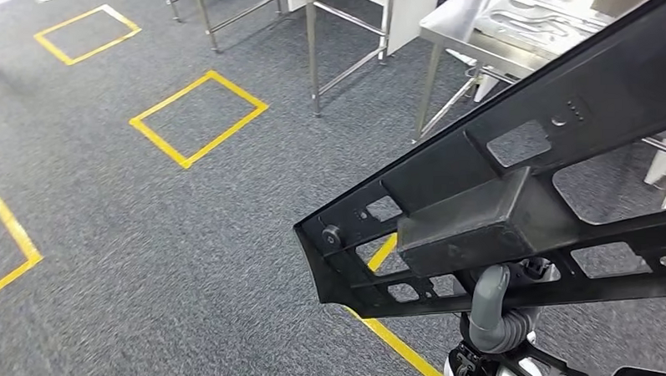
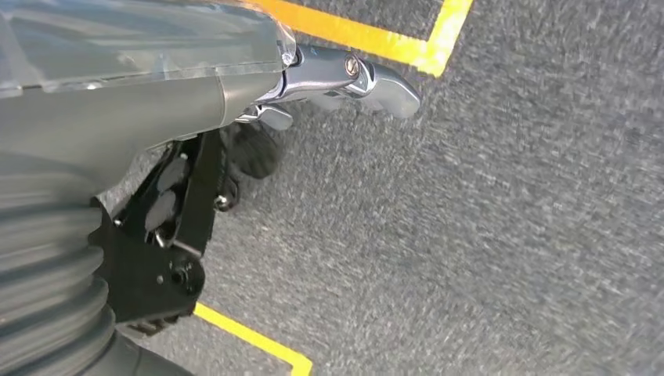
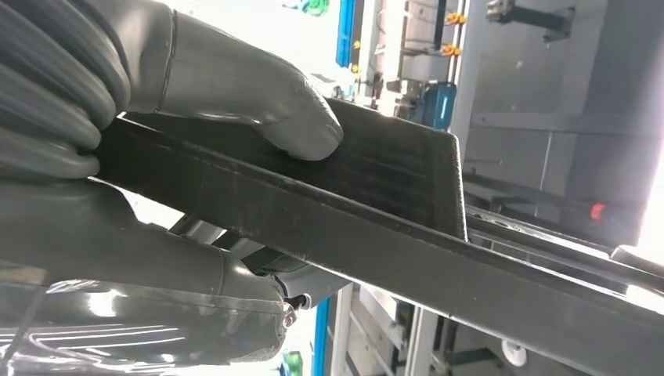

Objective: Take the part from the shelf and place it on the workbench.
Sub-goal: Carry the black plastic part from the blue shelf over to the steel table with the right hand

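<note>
- Right hand (image 3: 196, 188) grips the black part (image 1: 514, 207): thumb pressed on one face, fingers (image 3: 156, 313) curled under the edge. In the head view the grey thumb (image 1: 491, 304) hooks the part's low rail at abt 5 o'clock.
- Left hand (image 2: 235, 133) hangs over the carpet, fingers look bent in w/ nothing in them.
- Part is long & flat w/ holes, up in the air, running from 5 o'clock up to 2 o'clock.
- Step: carrying it; prob. about halfway. Not on the workbench (image 1: 466, 33) yet.
- Next: walk to the bench at 1 o'clock, keep the grip tight, lower the part flat.
- Around: yellow tape squares (image 1: 198, 117) on the floor at 10 o'clock, metal table legs (image 1: 312, 46) at 12.
- In the way: shiny metal bits (image 1: 541, 22) already lie on the bench top; the long part could bump the bench legs.
</note>
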Controlling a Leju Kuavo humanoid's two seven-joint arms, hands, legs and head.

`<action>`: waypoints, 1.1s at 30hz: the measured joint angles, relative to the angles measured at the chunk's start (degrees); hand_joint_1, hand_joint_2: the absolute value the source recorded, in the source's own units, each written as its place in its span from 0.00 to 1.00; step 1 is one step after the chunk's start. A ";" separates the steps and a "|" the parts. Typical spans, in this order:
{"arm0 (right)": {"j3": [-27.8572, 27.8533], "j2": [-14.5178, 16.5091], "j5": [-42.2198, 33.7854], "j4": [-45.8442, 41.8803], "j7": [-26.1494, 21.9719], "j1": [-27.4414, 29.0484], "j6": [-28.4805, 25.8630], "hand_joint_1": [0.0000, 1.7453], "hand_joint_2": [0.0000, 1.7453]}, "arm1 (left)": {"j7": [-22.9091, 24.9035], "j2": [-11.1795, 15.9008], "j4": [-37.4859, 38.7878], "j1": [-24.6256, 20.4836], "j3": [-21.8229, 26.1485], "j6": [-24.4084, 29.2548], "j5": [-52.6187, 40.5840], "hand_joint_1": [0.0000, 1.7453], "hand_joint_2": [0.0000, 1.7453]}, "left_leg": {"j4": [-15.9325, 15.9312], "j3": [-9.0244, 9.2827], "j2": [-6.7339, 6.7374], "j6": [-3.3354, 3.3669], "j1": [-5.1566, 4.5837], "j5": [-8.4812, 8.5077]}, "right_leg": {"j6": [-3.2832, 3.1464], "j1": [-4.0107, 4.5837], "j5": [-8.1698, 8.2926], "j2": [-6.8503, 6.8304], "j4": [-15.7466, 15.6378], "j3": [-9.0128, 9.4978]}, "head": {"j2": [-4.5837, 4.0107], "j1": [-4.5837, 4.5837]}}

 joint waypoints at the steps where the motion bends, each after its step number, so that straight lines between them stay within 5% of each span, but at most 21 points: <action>1: -0.08 0.04 0.01 0.04 0.00 -0.01 0.04 1.00 1.00 | 0.01 0.01 0.02 -0.02 -0.03 0.04 0.03 0.00 1.00 | -3.77 1.53 -0.70 0.05 0.11 2.24 | 0.15 -0.04 -0.10 0.71 0.20 0.00 | 0.00 0.00; 4: -0.23 0.26 -0.05 0.11 0.00 -0.17 0.39 1.00 1.00 | 0.16 0.04 0.08 -0.15 -0.05 0.44 -0.15 0.00 1.00 | -11.55 4.79 -3.81 0.56 0.34 4.79 | 1.01 0.00 -0.28 2.50 0.85 -0.55 | 0.00 -0.01; 7: -0.54 0.31 -0.26 0.20 0.00 -0.29 0.96 1.00 1.00 | 0.31 0.05 0.10 -0.50 -0.04 0.73 -0.25 0.00 1.00 | -12.37 5.12 -2.96 1.70 0.24 4.88 | 2.08 -0.19 -0.09 3.38 0.92 -1.07 | 0.00 0.00; 9: -0.78 0.31 -0.37 0.31 0.01 -0.54 1.02 1.00 1.00 | 0.32 0.04 0.11 -0.61 -0.03 0.75 -0.06 0.00 1.00 | -12.97 5.31 -1.73 2.51 0.33 5.24 | 2.59 -0.12 -1.76 1.08 3.37 -2.26 | 0.00 0.01; 11: -0.93 0.31 -0.48 0.52 0.00 -0.88 1.10 1.00 1.00 | 0.27 0.07 0.12 -0.45 -0.03 0.72 0.01 0.00 1.00 | -13.19 5.33 -0.39 2.95 0.21 5.29 | 2.94 -0.10 -5.31 -1.73 10.01 -5.46 | 0.00 0.01; 13: -1.09 0.31 -0.74 0.88 -0.01 -0.99 1.34 1.00 1.00 | 0.10 0.14 0.12 -0.32 -0.02 0.60 0.03 0.00 1.00 | -13.18 5.30 1.05 3.06 0.06 5.20 | 3.19 -0.26 -7.33 -2.56 15.99 -8.37 | 0.00 0.00; 14: -1.18 0.30 -0.92 1.10 0.00 -1.01 1.50 1.00 1.00 | -0.02 0.16 0.13 -0.34 -0.01 0.44 0.04 0.00 1.00 | -13.17 5.34 1.74 3.05 0.01 5.14 | 3.22 -0.33 -6.81 -2.74 16.29 -8.47 | 0.00 0.00; 17: -1.40 0.30 -1.24 1.66 0.00 -1.30 1.83 1.00 1.00 | -0.36 0.17 0.16 -0.51 -0.01 -0.12 0.05 0.00 1.00 | -13.13 5.78 3.41 2.68 -0.18 4.81 | 2.63 -0.07 -1.84 -4.91 6.20 -3.03 | 0.00 0.00; 20: -1.52 0.30 -1.24 2.02 0.00 -1.72 1.85 1.00 1.00 | -0.75 0.17 0.19 -0.58 -0.01 -0.40 0.04 0.00 1.00 | -13.09 6.14 4.86 1.89 -0.54 4.41 | 1.63 0.71 -0.49 -6.66 0.28 -0.19 | 0.00 0.00; 22: -1.55 0.29 -1.24 2.17 0.00 -1.74 1.79 1.00 1.00 | -0.98 0.17 0.19 -0.75 -0.01 -0.44 0.06 0.00 1.00 | -13.14 6.39 5.72 1.36 -0.55 4.17 | 1.11 0.57 -0.23 -5.38 0.05 -0.27 | 0.00 0.00; 24: -1.58 0.32 -1.27 2.25 -0.01 -1.87 1.74 1.00 1.00 | -1.02 0.17 0.21 -0.86 -0.01 -0.42 0.05 0.00 1.00 | -11.14 5.84 4.09 0.85 -0.38 2.60 | 0.50 0.14 0.13 -4.22 -0.49 0.03 | 0.00 -0.01; 26: -1.59 0.35 -1.32 2.38 -0.02 -2.06 1.71 1.00 1.00 | -1.01 0.16 0.24 -0.71 0.00 -0.34 -0.05 0.00 1.00 | -4.72 3.00 1.34 0.48 -0.12 -0.80 | 0.10 -0.04 0.30 -3.02 -0.72 0.22 | 0.00 -0.01; 28: -1.59 0.38 -1.32 2.60 -0.01 -2.10 1.70 1.00 1.00 | -0.96 0.16 0.25 -0.50 0.03 -0.12 -0.12 0.00 1.00 | 1.98 -0.44 0.40 0.24 -0.05 -3.09 | 0.01 0.00 0.30 -1.62 -0.66 0.23 | 0.00 0.00; 30: -1.59 0.38 -1.31 2.83 -0.01 -2.12 1.70 1.00 1.00 | -0.88 0.17 0.25 -0.43 0.07 0.15 -0.02 0.00 1.00 | 1.57 -0.82 0.16 0.20 -0.01 -1.21 | 0.08 -0.02 0.25 -0.13 -0.49 0.30 | 0.00 0.00; 33: -1.59 0.40 -1.31 2.99 0.00 -2.27 1.72 1.00 1.00 | -0.83 0.20 0.25 -0.47 0.09 0.39 0.04 0.00 1.00 | -9.29 3.62 -2.61 0.50 0.30 4.43 | 0.64 -0.06 -0.07 1.92 0.16 0.17 | 0.00 0.00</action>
